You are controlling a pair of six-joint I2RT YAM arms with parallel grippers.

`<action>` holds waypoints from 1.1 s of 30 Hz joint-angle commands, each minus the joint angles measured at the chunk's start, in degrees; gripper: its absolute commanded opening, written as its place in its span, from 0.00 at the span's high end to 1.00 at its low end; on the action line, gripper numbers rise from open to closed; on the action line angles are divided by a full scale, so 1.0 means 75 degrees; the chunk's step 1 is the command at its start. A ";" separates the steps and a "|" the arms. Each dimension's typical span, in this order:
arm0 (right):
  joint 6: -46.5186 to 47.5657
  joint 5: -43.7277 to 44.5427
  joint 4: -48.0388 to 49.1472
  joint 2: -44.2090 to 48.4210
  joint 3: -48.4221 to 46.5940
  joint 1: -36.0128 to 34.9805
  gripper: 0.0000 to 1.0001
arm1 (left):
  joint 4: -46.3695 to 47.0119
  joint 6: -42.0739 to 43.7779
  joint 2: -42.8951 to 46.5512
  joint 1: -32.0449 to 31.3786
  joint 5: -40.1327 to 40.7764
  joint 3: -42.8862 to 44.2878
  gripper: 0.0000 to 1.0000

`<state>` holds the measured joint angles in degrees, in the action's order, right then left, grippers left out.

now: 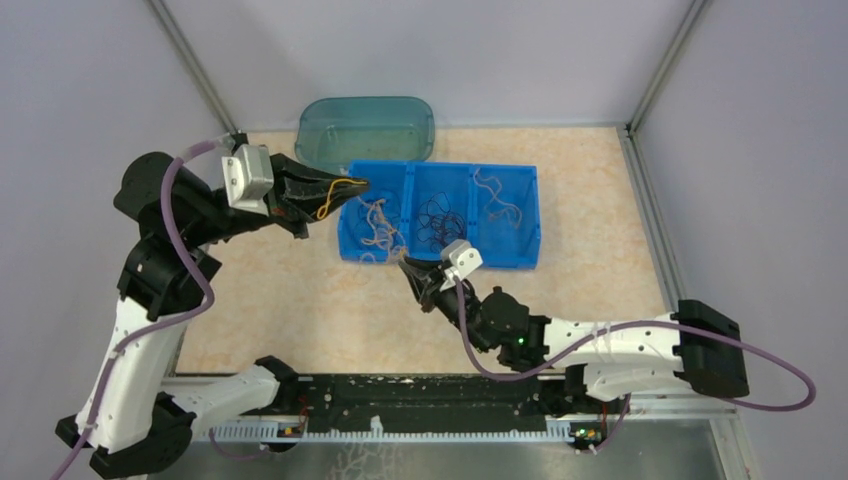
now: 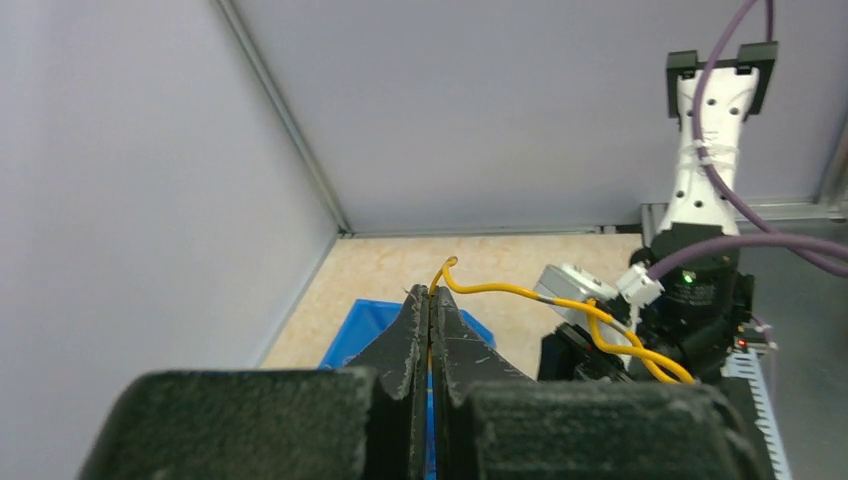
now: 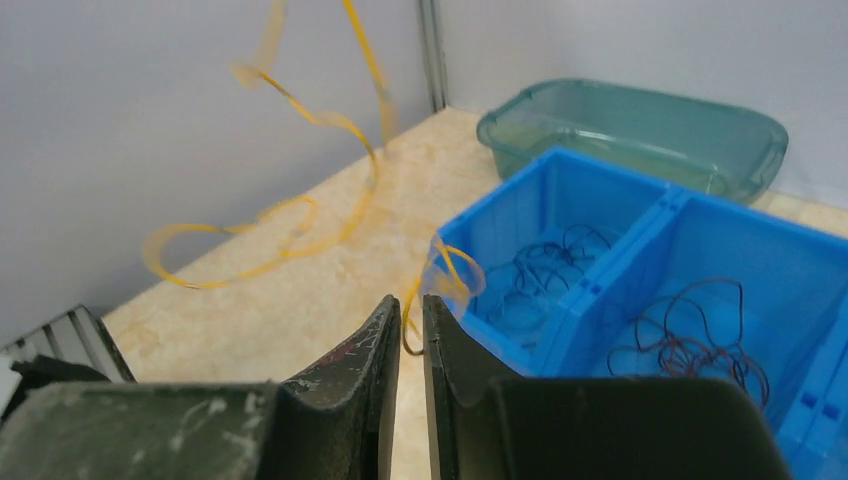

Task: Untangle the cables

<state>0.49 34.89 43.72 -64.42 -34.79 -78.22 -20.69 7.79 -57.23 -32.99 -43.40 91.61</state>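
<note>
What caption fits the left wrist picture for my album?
The left end effector pinches a yellow cable that runs toward the right arm, blue bin below.

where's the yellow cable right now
In the top view, the yellow cable hangs from the left pincer at the blue tray's left edge, its other end running to the right pincer.

Open tabletop [image 1: 280,300] left and right of the blue bin [image 1: 510,258]; teal tub [image 1: 365,130] blocks its far side, walls [image 1: 90,100] hem three sides, yellow cable [image 2: 500,289] hangs by its left end
</note>
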 commanded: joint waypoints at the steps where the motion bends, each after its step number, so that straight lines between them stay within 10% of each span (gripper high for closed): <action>1: -0.0771 0.0236 -0.0556 0.0255 0.0427 0.0046 0.85 | 0.0365 0.0649 0.0139 0.0028 0.0783 0.0380 1.00; 10: -0.1974 0.0386 -0.1148 0.0847 0.1330 0.0046 0.91 | 0.0841 0.1583 0.0312 0.0028 0.1504 0.0429 1.00; 16: -0.1507 0.0040 -0.1460 0.1840 0.0649 0.0057 0.48 | 0.0063 0.1494 0.0317 0.0028 0.0651 0.0322 1.00; 21: -0.0954 -0.0969 -0.1950 0.1902 -0.0769 0.0240 0.35 | -0.0198 0.1207 0.0338 0.0028 -0.0029 0.0168 1.00; 33: -0.1266 -0.3856 -0.2763 0.1109 -0.2298 0.0900 0.49 | -0.0476 0.1152 0.0320 0.0028 -0.0562 0.0110 1.00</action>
<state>-8.69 13.21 25.36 -54.57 -49.28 -72.05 -23.68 17.39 -55.07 -32.99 -45.30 92.62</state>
